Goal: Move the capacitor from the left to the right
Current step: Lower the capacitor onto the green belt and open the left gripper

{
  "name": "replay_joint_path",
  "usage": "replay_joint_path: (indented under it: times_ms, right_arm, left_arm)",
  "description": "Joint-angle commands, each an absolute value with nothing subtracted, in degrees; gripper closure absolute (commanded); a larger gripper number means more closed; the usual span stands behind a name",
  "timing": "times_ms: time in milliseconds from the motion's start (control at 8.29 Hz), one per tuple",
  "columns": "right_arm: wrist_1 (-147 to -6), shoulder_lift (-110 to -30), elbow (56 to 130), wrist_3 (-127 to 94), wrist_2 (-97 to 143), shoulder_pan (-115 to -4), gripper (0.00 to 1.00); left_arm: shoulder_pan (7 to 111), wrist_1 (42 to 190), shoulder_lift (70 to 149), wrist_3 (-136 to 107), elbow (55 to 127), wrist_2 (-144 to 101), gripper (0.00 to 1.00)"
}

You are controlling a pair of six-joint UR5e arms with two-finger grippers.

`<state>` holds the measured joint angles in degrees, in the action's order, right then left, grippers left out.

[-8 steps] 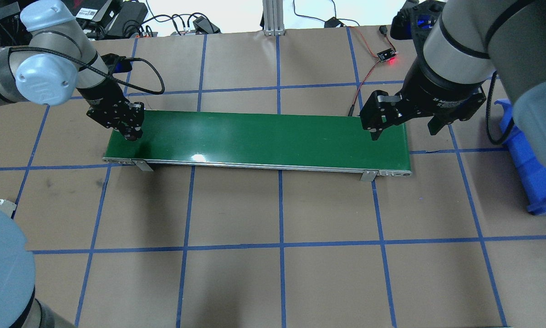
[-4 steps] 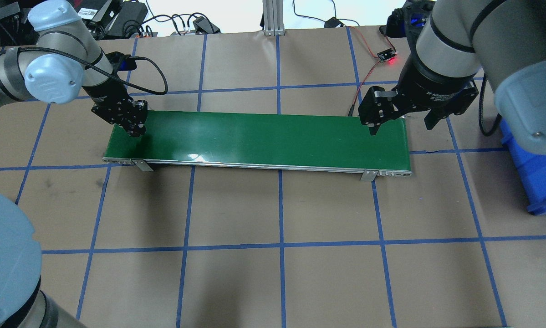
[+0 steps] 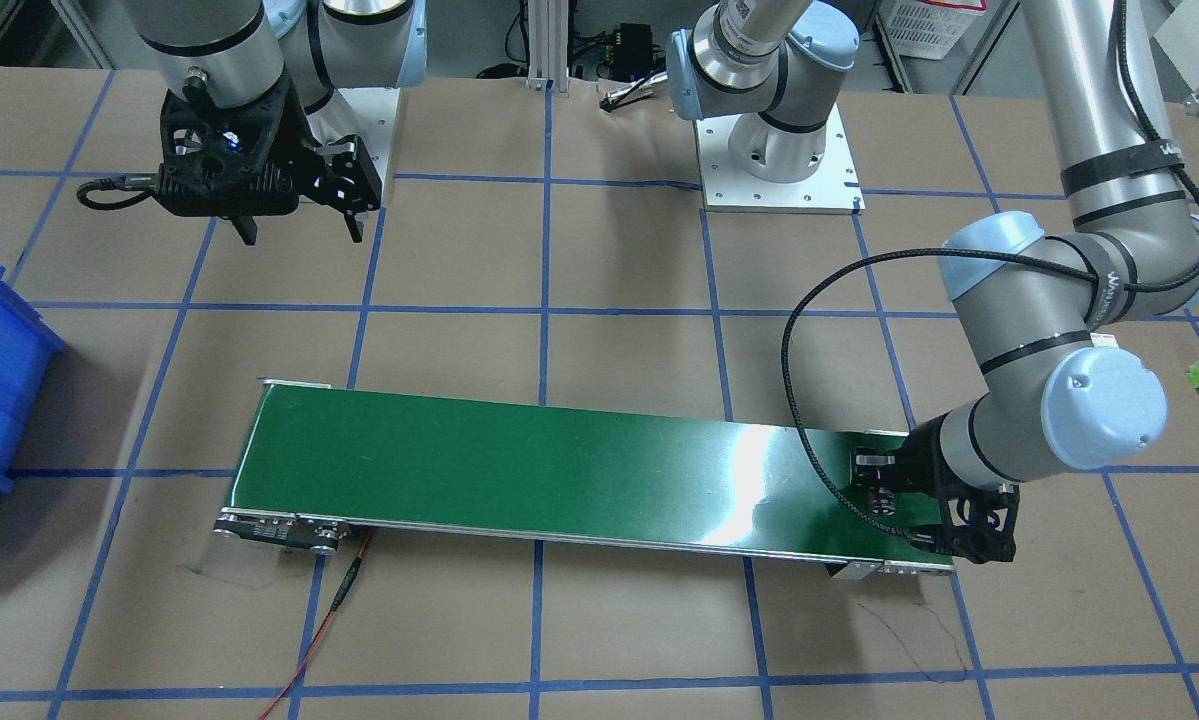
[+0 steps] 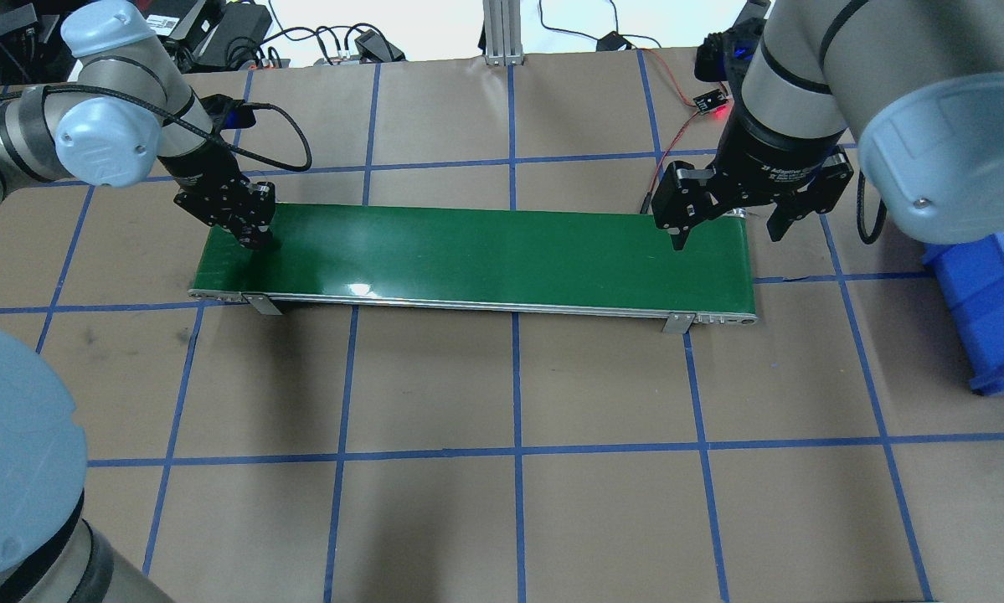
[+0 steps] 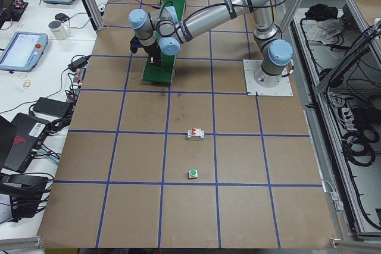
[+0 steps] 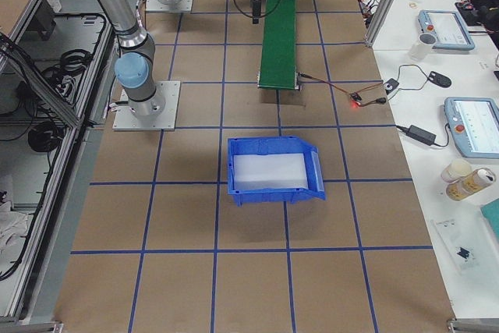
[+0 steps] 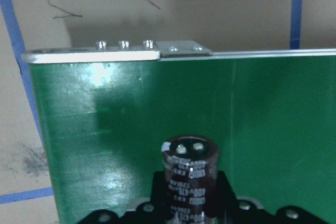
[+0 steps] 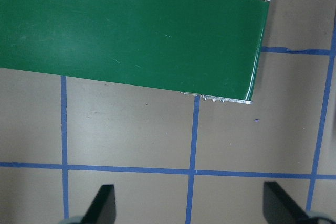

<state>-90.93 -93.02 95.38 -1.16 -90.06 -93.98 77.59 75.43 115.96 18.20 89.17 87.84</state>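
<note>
The capacitor, a dark brown-black cylinder with two metal terminals on top, is clamped in my left gripper. That gripper hovers low over the left end of the green conveyor belt, and shows at the belt's right end in the front-facing view. From overhead the capacitor is hidden by the fingers. My right gripper is open and empty above the belt's right end. Its two fingers spread wide over the brown table beside the belt.
A blue bin stands right of the belt and also shows in the right view. A white breaker and a green push button lie on the table's left part. A small sensor with a red light sits behind the belt's right end.
My left gripper, still holding the capacitor, has shifted slightly right and toward the belt's far edge. My right gripper has drifted a little left and stays open.
</note>
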Motion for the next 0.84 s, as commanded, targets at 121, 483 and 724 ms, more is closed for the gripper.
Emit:
replay_joint_path:
  times_ms: [121, 483, 724]
  right_arm:
    - [-95.17, -85.71, 95.45, -1.06, -89.56, -91.60, 0.00]
    - [-102.20, -80.79, 96.50, 5.94, -88.86, -88.07, 0.00]
    - [-107.29, -79.02, 97.55, 6.94, -88.86, -87.89, 0.00]
  left_arm:
    - [78.22, 73.74, 116.19, 16.79, 89.38, 87.37, 0.59]
    - [78.22, 66.01, 116.37, 15.74, 89.65, 77.96, 0.00]
    - [80.49, 69.14, 114.18, 11.45, 89.13, 78.40, 0.00]
